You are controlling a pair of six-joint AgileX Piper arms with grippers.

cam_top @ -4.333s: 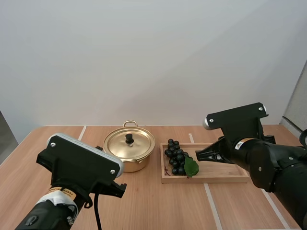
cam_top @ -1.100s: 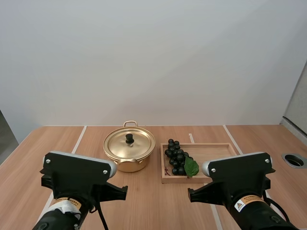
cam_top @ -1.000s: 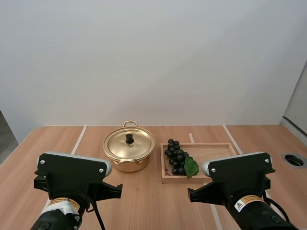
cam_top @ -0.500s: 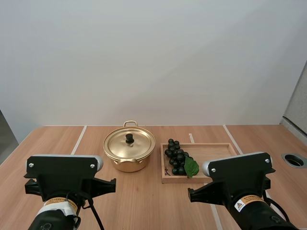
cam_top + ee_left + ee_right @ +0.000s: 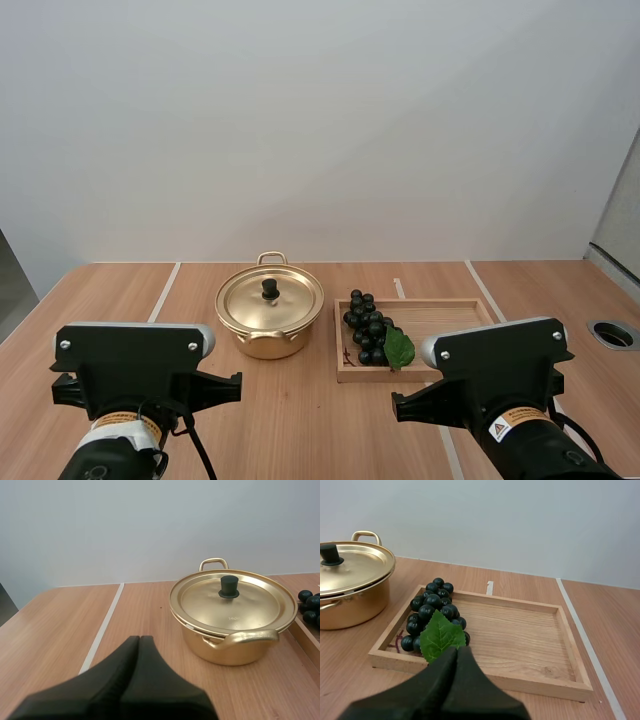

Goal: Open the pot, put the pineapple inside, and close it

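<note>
High view first: you have both arms pulled back at the near edge of the table [image 5: 300, 440], with the pot [image 5: 268, 318] ahead of your left gripper [image 5: 140, 645] and the tray [image 5: 470, 362] ahead of your right gripper [image 5: 457, 655]. Each gripper's fingers lie pressed together as one dark wedge, holding nothing.

Ahead of the left fingertips and a little to their right, the pot stands with its lid [image 5: 232, 600] seated flat and the black knob [image 5: 229, 586] upright at its centre. Just beyond the right fingertips, the grapes [image 5: 431, 614] lie at the tray's pot-side end, their leaf [image 5: 441, 635] nearest the tips.

Watch this: the task names a pineapple, and none is to be seen; the only fruit is the grapes. With the lid on and grapes in the tray, you cannot judge what the pot holds.

Risks, as I judge them: the knob is small and smooth, so an off-centre pinch could slip or drag the light pot. The bunch is loose, so a grip on one berry may tear it free.
</note>
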